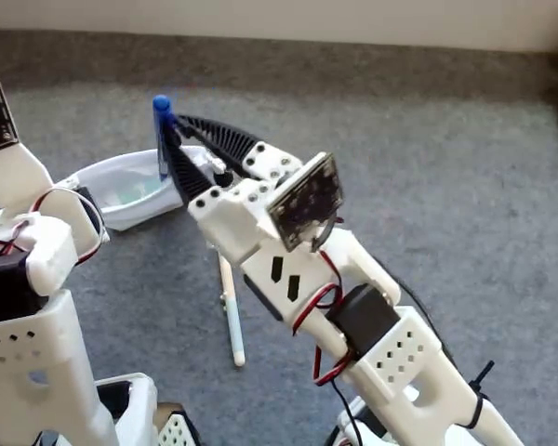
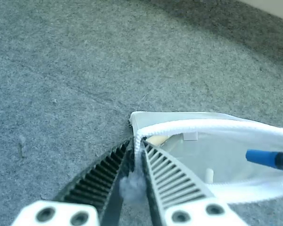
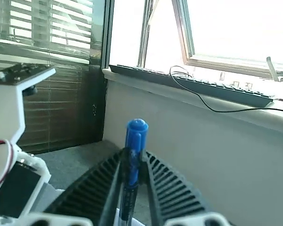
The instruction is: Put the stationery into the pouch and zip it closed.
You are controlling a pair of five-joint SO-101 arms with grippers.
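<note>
The right gripper (image 3: pixel 133 157) grips a blue pen (image 3: pixel 135 136) upright over the pouch (image 1: pixel 121 181). The left gripper (image 2: pixel 137 147) is clamped on the pouch's end rim. A white pen (image 1: pixel 231 316) lies near the pouch.

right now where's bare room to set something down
Bare carpet right of the right arm, up to the wall. A thinner strip beyond the pouch. Crowded between the arms: pouch, white pen, right gripper holding the blue pen.

Open carpet (image 1: pixel 465 186) flanks the pouch (image 1: pixel 135 214); the right arm (image 1: pixel 381 325) overhangs the white pen (image 1: pixel 232 325)
</note>
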